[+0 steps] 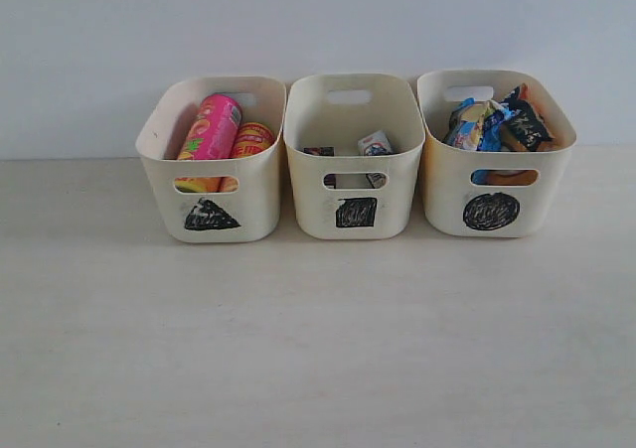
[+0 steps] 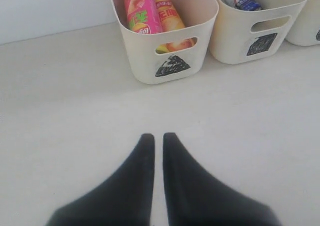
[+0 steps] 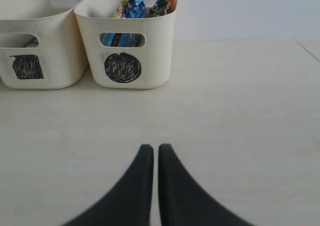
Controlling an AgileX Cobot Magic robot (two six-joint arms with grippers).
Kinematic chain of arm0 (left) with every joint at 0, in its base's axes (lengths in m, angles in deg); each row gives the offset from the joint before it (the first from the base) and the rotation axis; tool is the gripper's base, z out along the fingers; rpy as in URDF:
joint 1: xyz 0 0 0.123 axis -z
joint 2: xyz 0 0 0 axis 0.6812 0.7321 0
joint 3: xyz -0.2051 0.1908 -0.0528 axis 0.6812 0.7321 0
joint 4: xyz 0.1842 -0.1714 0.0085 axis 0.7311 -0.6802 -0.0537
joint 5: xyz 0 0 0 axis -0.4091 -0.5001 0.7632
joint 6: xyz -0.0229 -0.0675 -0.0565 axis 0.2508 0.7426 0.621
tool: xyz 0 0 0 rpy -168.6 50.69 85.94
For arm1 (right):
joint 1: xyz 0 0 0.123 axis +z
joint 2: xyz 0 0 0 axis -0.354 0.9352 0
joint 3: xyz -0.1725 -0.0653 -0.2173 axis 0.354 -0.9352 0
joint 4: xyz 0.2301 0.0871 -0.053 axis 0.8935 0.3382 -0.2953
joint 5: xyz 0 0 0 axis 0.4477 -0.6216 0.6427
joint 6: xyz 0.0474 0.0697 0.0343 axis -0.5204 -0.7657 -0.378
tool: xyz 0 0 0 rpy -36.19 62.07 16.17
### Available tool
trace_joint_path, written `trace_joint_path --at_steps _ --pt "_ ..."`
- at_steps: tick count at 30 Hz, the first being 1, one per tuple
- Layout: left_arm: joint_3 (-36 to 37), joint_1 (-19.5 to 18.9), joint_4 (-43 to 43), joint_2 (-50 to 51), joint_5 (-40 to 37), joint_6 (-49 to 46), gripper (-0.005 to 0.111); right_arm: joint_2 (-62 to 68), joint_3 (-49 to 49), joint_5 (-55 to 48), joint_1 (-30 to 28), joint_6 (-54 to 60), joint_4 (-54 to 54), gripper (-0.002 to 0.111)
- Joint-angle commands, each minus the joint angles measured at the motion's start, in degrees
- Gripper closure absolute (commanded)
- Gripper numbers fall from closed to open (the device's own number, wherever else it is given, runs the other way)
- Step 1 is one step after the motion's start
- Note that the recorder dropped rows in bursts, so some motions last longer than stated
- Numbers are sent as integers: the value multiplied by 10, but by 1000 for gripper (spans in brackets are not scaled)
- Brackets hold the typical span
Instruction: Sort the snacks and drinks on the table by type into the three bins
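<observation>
Three cream bins stand in a row at the back of the beige table [image 1: 318, 349]. The triangle bin [image 1: 211, 215] holds the pink-yellow tube [image 1: 211, 127] and the yellow-orange tube [image 1: 250, 139]. The square bin [image 1: 356, 213] holds the white and blue carton [image 1: 375, 143] and the dark purple carton [image 1: 319, 152]. The circle bin [image 1: 491, 212] holds the blue-black packet [image 1: 484, 122] and the orange-black packet [image 1: 527, 120]. My left gripper [image 2: 155, 135] is shut and empty over bare table, short of the triangle bin [image 2: 165, 65]. My right gripper [image 3: 152, 147] is shut and empty, short of the circle bin [image 3: 122, 68]. Neither arm shows in the exterior view.
A white wall rises right behind the bins. In the right wrist view the table's edge [image 3: 307, 49] runs at the far right. The bins stand close together with narrow gaps.
</observation>
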Motion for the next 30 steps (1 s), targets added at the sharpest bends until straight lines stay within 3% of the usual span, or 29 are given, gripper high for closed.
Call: trace_joint_path --at_steps 1,12,17,22,30 --pt "36 -1 -4 -40 55 5 102 -3 -2 3 0 0 -2 107" --pt "146 -1 11 -71 209 0 102 -3 -2 3 0 0 -2 107" --pt "206 -1 17 -80 315 -23 102 -3 -2 3 0 0 -2 107" --pt "255 -3 21 -144 330 -59 102 -3 -2 3 0 0 -2 107" --pt "325 -63 21 -254 330 -68 102 -3 -2 3 0 0 -2 107"
